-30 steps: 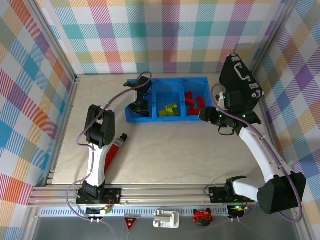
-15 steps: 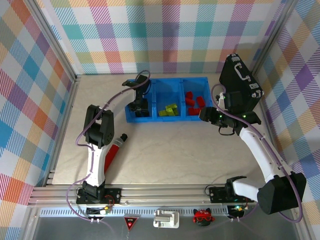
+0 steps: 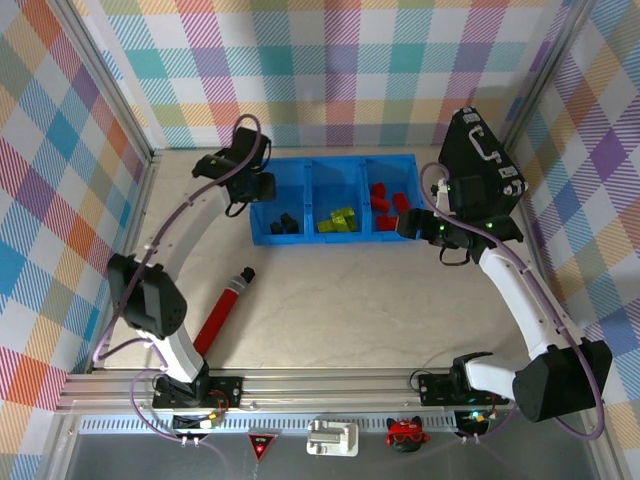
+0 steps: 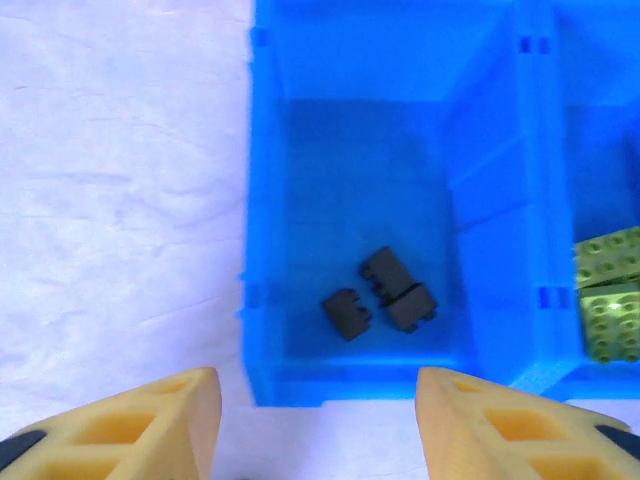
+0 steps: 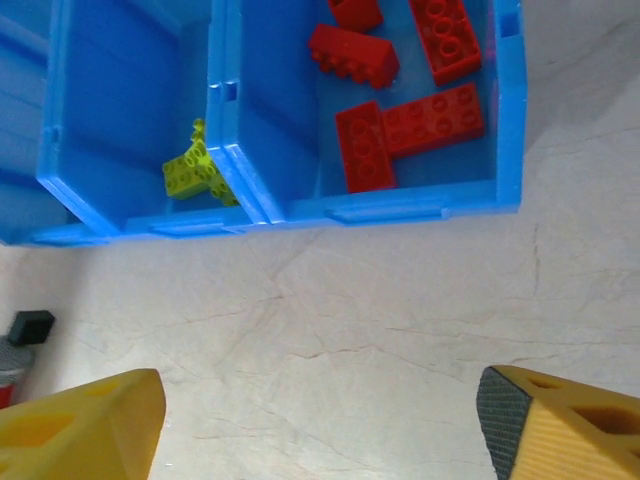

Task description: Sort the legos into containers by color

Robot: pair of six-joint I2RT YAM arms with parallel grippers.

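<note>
Three joined blue containers (image 3: 322, 238) stand in a row at the back of the table. Black legos (image 3: 283, 224) (image 4: 385, 290) lie in the left bin, lime green legos (image 3: 340, 220) (image 5: 195, 170) in the middle one, and red legos (image 3: 388, 200) (image 5: 400, 120) in the right one. My left gripper (image 3: 257, 187) (image 4: 315, 420) hovers open over the left end of the row, with nothing between its fingers. Just in front of the right bin, my right gripper (image 3: 410, 226) (image 5: 320, 420) stands wide open over bare table, also empty.
A long red cylinder with a black tip (image 3: 222, 310) lies on the table at the left front. A black hard case (image 3: 480, 165) stands at the back right, close behind my right arm. Checkered walls enclose the table.
My left arm has lifted out of the left bin and swung to the left, its jaws opening; the black legos now lie uncovered. The right gripper's jaws opened wider in place.
</note>
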